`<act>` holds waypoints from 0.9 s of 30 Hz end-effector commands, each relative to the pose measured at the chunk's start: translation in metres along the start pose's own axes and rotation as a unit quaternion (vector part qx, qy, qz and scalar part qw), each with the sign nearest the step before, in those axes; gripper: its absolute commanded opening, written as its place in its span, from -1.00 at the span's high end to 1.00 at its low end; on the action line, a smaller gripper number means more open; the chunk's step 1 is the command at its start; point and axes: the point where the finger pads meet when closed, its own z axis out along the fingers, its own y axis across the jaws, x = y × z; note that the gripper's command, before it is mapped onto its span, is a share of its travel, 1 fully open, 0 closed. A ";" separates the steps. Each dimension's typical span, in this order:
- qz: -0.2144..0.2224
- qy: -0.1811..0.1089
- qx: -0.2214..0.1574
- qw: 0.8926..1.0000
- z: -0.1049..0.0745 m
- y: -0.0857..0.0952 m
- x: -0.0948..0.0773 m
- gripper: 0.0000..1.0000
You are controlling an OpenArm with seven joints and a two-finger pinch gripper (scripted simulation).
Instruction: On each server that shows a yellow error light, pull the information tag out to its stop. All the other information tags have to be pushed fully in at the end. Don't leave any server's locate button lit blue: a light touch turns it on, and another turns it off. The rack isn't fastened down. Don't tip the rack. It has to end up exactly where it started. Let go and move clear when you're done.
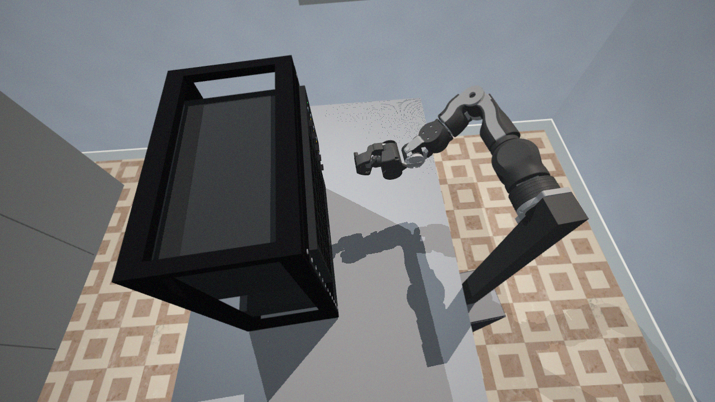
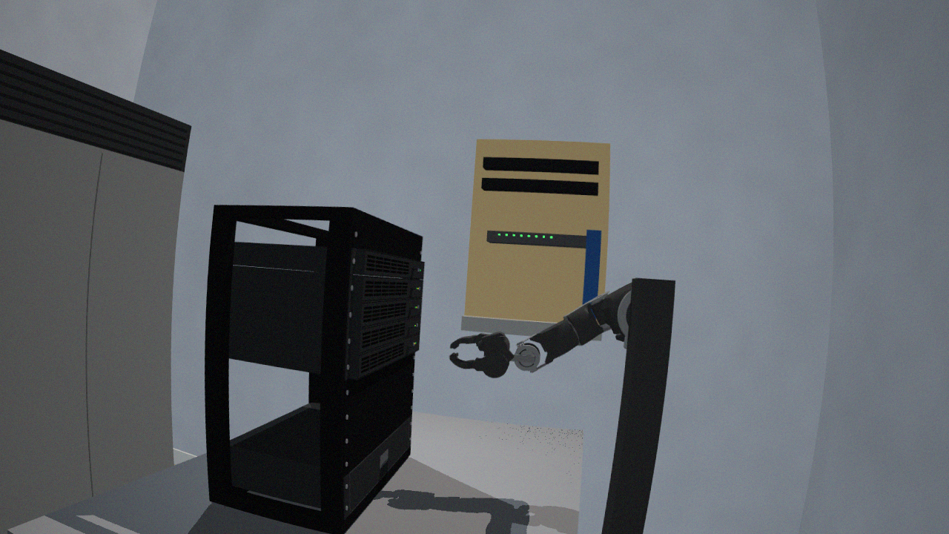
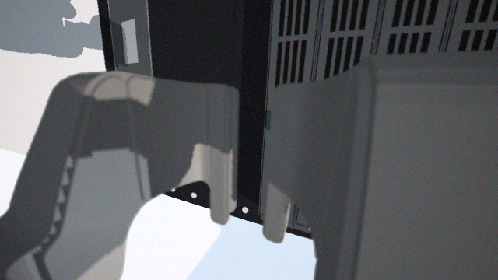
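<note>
black open-frame rack [image 1: 155, 164] [image 2: 335, 405] [image 3: 254, 215] upright at left on a pale surface, five dark servers [image 1: 309, 149] [image 2: 385, 311] [image 3: 345, 35] stacked in its upper half, slotted fronts facing right, small green lights [image 2: 417, 306] toward their far ends, information tags' exact positions too small to tell

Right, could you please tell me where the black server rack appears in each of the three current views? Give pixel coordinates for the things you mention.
Top: the black server rack [image 1: 132, 215] [image 2: 335, 425] [image 3: 254, 50] fills the left of centre.
Exterior: left of centre, beside a grey cabinet.
Wrist: only part of its front, behind the claw [image 1: 356, 163] [image 2: 452, 351] [image 3: 255, 158].
Shared landmark: the vented server fronts, seen edge-on from the top.
</note>
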 end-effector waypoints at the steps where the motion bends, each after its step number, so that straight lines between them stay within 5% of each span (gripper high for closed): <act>1: -0.001 -0.002 -0.003 1.000 -0.001 0.001 -0.001 0.80; 18: 0.000 -0.001 -0.002 1.000 0.000 0.000 -0.001 0.80; 27: 0.000 0.001 0.002 1.000 0.022 -0.001 0.000 0.80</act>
